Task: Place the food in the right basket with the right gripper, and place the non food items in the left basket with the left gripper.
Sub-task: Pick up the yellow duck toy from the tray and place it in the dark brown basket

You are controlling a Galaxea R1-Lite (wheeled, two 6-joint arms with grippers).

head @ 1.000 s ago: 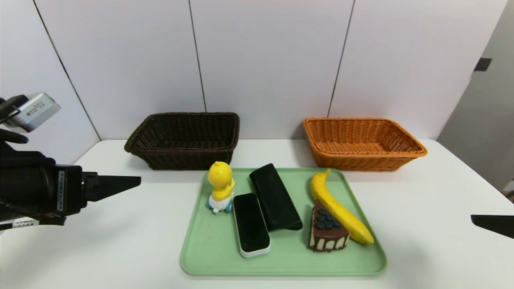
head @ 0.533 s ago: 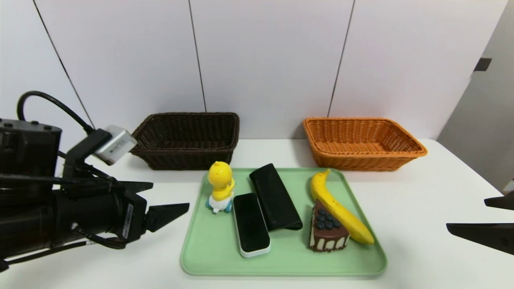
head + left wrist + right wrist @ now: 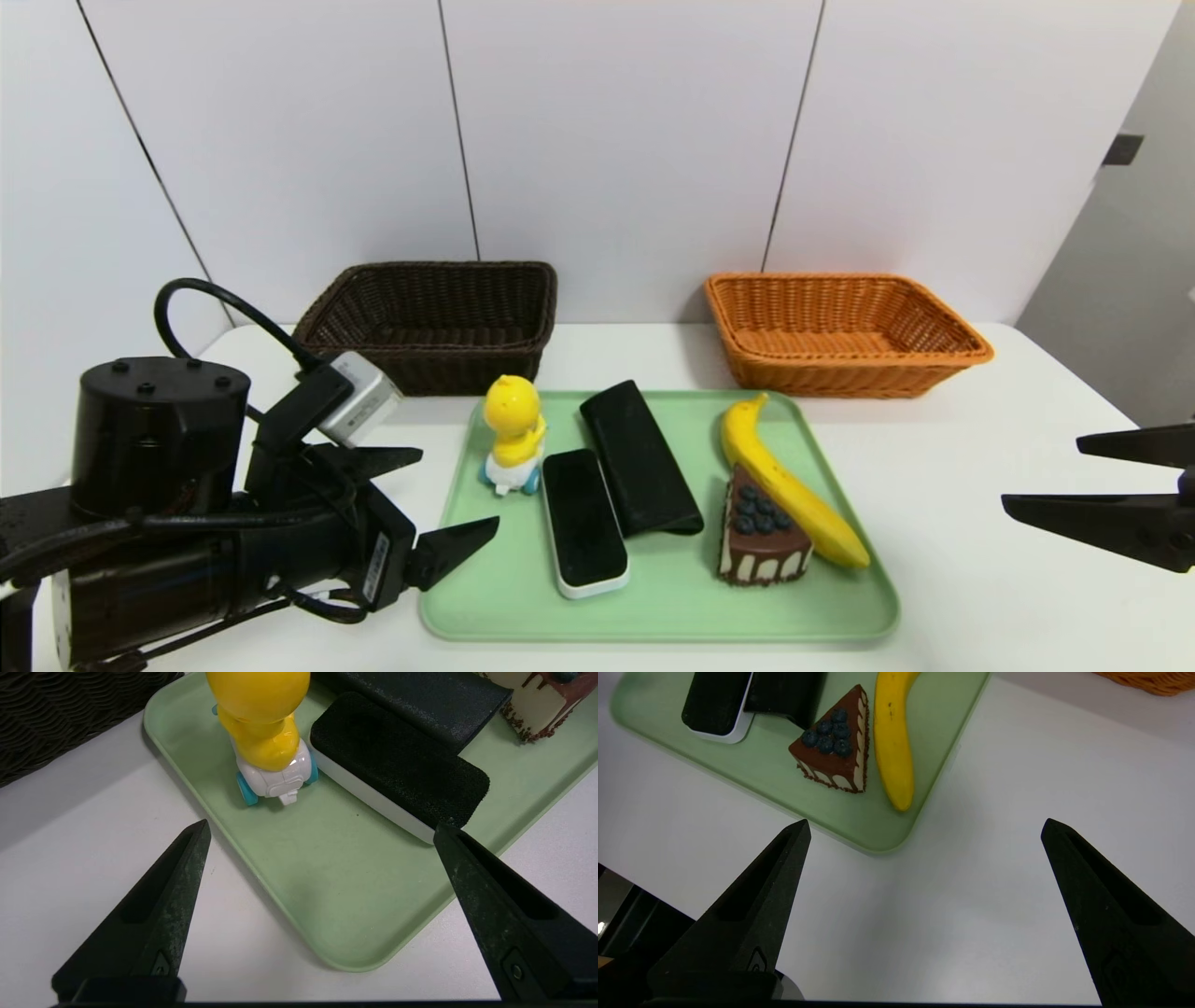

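A tray (image 3: 485,597) lies on the table (image 3: 980,448) before me, with the left basket (image 3: 429,322) behind its left corner and the right basket (image 3: 840,331) behind its right. On the tray from left to right sit the duck toy (image 3: 512,434), the oblong device (image 3: 583,523), the fabric case (image 3: 639,457), the cake wedge (image 3: 761,541) and the banana (image 3: 794,490). My left gripper (image 3: 453,499) hangs at the tray's left edge and my right gripper (image 3: 1041,476) is well off to its right.

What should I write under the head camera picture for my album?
Open left end effector nears a green tray holding a duck, banana and cake.
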